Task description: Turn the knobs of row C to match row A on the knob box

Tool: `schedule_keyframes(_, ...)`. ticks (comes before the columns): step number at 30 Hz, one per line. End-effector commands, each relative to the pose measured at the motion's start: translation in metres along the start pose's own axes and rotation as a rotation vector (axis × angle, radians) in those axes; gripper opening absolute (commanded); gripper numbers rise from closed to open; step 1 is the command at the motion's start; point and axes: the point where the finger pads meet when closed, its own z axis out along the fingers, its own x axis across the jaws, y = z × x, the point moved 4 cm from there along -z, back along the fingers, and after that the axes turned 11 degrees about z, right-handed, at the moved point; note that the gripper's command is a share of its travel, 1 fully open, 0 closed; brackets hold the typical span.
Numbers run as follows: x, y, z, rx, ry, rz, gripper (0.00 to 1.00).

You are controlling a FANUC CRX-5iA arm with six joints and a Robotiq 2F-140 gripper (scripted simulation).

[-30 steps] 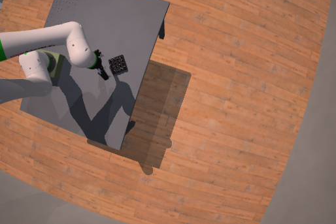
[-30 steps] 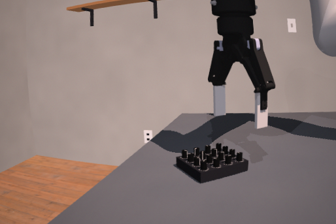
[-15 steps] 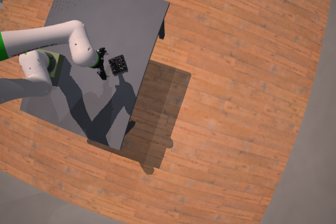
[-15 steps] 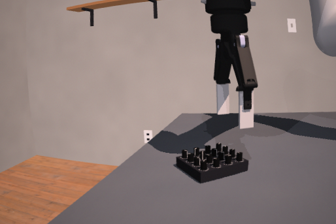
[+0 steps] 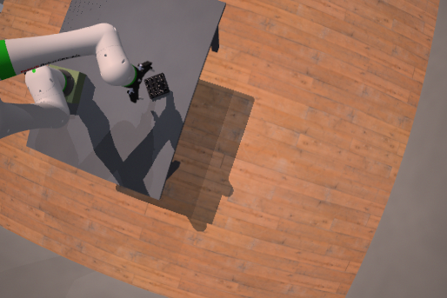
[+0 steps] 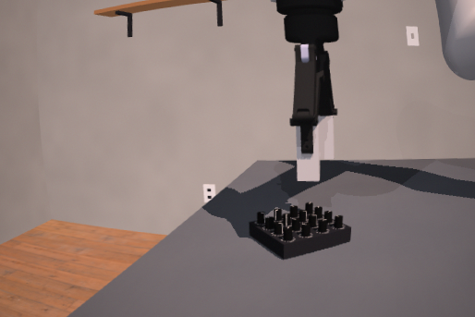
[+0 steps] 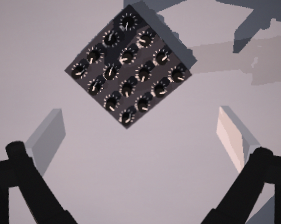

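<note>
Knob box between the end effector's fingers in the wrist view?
No, the knob box lies beyond the fingertips, outside the gap between them.

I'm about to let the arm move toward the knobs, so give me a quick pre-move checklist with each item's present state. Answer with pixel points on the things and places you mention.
- Gripper (image 5: pixel 141 82) (image 6: pixel 315 168) (image 7: pixel 140 120) open: ok.
- Nothing between the fingers: ok.
- Knob box (image 5: pixel 156 86) (image 6: pixel 318 247) (image 7: pixel 128 67) resting upright on the table (image 5: pixel 174 28) (image 6: pixel 393 261) (image 7: pixel 116 190): ok.
- Fingers centred over a row C knob: not ok; the box lies beyond the fingertips.
- Jaws square to the box's sides: not ok; in the wrist view it sits diagonally.
- Rear socket located: cannot tell; none is discernible.
</note>
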Motion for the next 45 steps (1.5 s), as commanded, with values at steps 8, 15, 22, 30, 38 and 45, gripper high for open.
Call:
schedule_keyframes(8, -0.016, -0.007, -0.004, 0.012, 0.009, 0.344, 1.00)
schedule_keyframes(15, -0.026, -0.012, -0.007, 0.013, 0.008, 0.578, 1.00)
schedule_keyframes(22, -0.036, -0.017, -0.009, 0.014, 0.006, 0.792, 1.00)
schedule_keyframes(30, -0.037, -0.017, -0.009, 0.014, 0.006, 0.818, 0.12)
schedule_keyframes(38, -0.037, -0.017, -0.009, 0.014, 0.006, 0.818, 0.12)
schedule_keyframes(45, -0.037, -0.017, -0.009, 0.014, 0.006, 0.818, 0.12)
